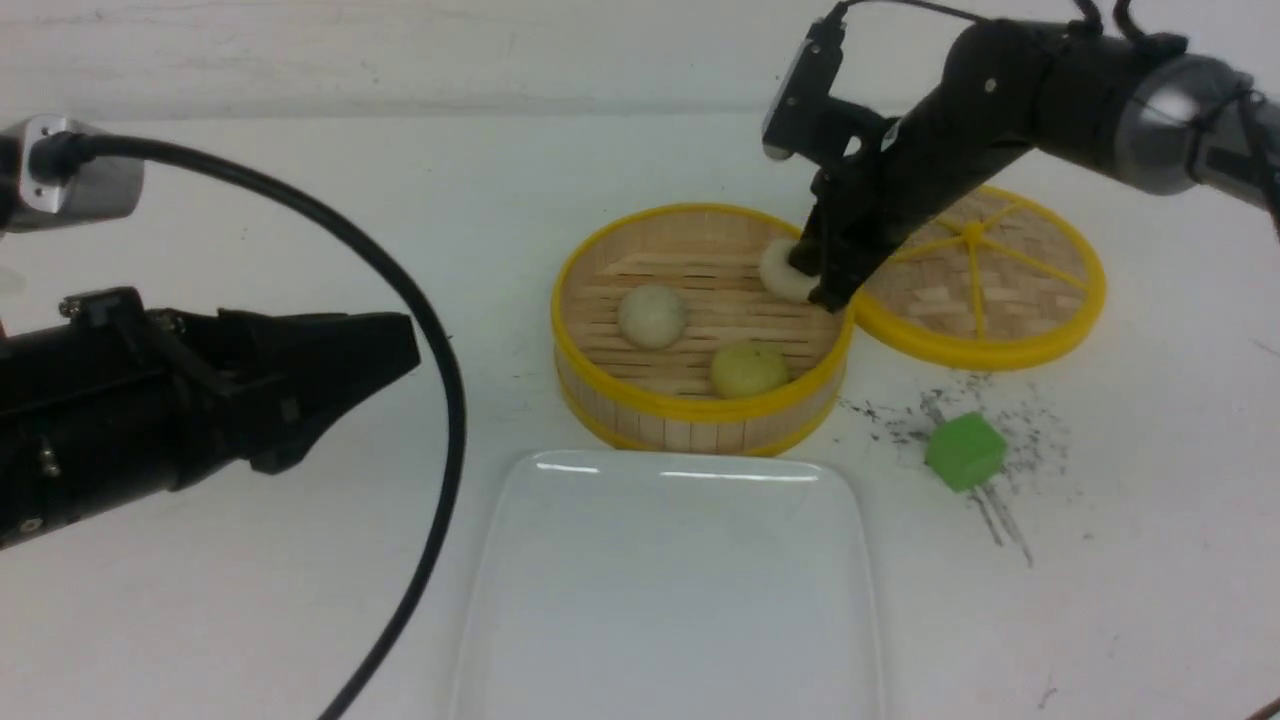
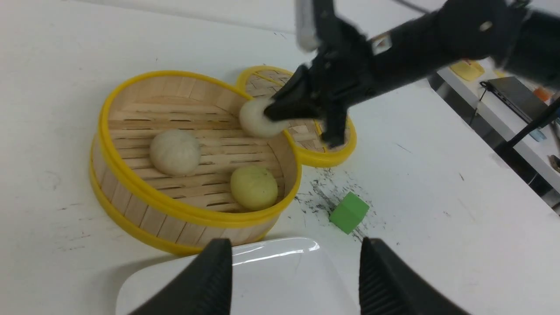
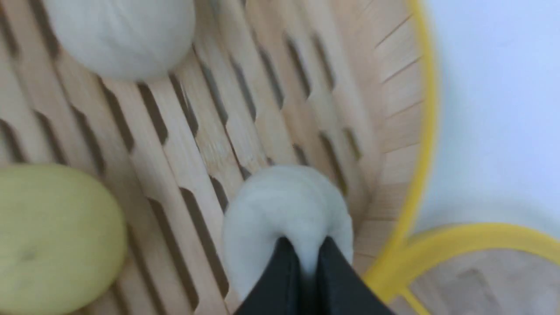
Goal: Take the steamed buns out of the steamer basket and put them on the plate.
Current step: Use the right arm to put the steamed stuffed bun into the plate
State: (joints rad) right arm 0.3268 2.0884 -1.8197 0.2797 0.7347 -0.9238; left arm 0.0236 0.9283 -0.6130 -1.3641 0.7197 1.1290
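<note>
Three buns (image 1: 652, 316) (image 1: 748, 368) (image 1: 779, 268), one basket (image 1: 700, 408), one plate (image 1: 670, 600), one disc (image 1: 1000, 290), one cube (image 1: 964, 451).

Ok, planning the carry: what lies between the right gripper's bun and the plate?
In the front view, the yellow bun and the steamer basket's near wall stand between that gripped bun and the plate.

You've got the steamer basket (image 1: 700, 408) mid-table. In it: left bun (image 1: 652, 316), near bun (image 1: 748, 369) by the front rim, far bun (image 1: 780, 270) at the far-right wall. The plate (image 1: 670, 600) sits just in front of the basket, the woven lid (image 1: 1000, 290) just beside it on the right, and the cube (image 1: 965, 452) to its front-right, in front of the lid.
</note>
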